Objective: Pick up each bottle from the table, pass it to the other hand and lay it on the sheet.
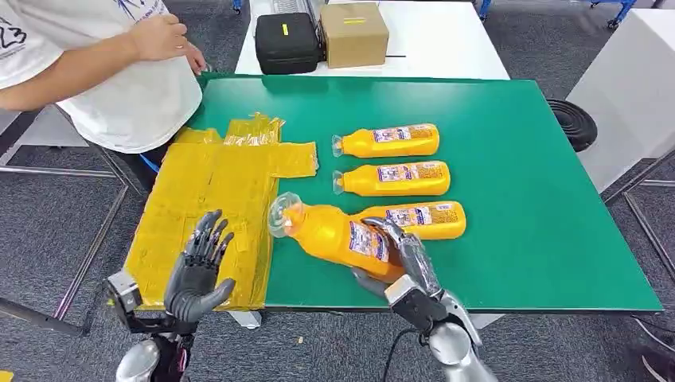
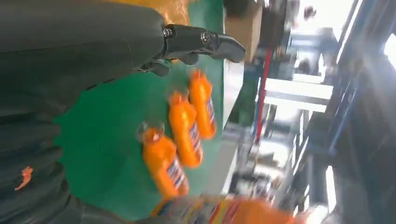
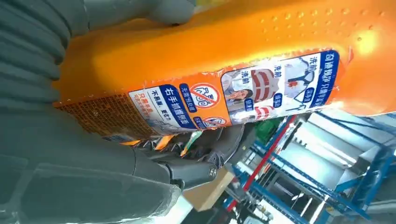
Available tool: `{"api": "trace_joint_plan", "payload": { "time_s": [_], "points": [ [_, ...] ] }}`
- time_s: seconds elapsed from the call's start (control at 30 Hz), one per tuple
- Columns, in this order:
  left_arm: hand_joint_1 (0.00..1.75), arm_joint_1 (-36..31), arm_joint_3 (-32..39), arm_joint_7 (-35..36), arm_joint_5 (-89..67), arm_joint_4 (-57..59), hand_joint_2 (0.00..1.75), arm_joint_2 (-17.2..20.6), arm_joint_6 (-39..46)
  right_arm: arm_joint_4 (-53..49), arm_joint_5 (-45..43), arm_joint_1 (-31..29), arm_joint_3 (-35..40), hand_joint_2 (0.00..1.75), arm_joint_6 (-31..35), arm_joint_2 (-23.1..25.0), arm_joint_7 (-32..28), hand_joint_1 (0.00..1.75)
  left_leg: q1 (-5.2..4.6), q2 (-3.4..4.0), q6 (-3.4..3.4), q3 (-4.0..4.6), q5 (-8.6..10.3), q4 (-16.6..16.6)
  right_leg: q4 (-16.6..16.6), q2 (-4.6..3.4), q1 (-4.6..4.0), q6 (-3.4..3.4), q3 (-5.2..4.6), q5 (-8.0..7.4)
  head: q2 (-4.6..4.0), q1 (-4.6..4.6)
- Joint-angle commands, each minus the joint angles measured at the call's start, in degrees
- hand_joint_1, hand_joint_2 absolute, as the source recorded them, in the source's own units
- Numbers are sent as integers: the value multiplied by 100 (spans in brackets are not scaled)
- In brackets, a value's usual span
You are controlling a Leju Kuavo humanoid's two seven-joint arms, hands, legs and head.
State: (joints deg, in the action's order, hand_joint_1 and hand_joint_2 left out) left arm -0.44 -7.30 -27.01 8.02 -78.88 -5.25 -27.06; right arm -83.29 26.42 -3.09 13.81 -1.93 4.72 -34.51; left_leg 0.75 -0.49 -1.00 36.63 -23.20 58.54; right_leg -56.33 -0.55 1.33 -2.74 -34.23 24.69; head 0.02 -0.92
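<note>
Four orange bottles in head view: three lie in a column mid-table on the green mat [image 1: 517, 159]; the fourth, the held bottle [image 1: 334, 235], is gripped by the right hand [image 1: 402, 267] above the mat's near edge, cap tilted toward the yellow sheet [image 1: 207, 199], probably for the hand-over. Left hand [image 1: 199, 267] moves over the sheet's near edge, fingers spread, holding nothing. A person [image 1: 119, 72] stands at the far left corner; black case [image 1: 286, 40] and cardboard box [image 1: 354, 32] sit beyond.

Left wrist view: fingers [image 2: 205, 39] apart; three lying bottles [image 2: 187, 130] visible, blurred.

Right wrist view: fingers [image 3: 196, 154] wrap the labelled body.
</note>
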Motion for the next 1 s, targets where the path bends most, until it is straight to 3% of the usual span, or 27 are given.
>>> {"api": "trace_joint_plan", "payload": {
  "time_s": [0.03, 1.0],
  "points": [
    [0, -1249, -1303, 84, -282, 1536, 175, 121, -507, 2023, -408, -1210, 185, 175, -365, 493, -338, 175, 0, -3, 1, -14, 5, -9, 8, 8, -2, 9, 14, -3, 0, 2],
    [0, -1424, -1651, -60, -368, 1507, 175, 119, -633, 2287, -482, -1251, 198, 175, -183, 550, -368, 175, 1, 2, -3, -7, 0, -2, 1, 9, -4, 10, 11, 1, 0, 2]
  ]
}}
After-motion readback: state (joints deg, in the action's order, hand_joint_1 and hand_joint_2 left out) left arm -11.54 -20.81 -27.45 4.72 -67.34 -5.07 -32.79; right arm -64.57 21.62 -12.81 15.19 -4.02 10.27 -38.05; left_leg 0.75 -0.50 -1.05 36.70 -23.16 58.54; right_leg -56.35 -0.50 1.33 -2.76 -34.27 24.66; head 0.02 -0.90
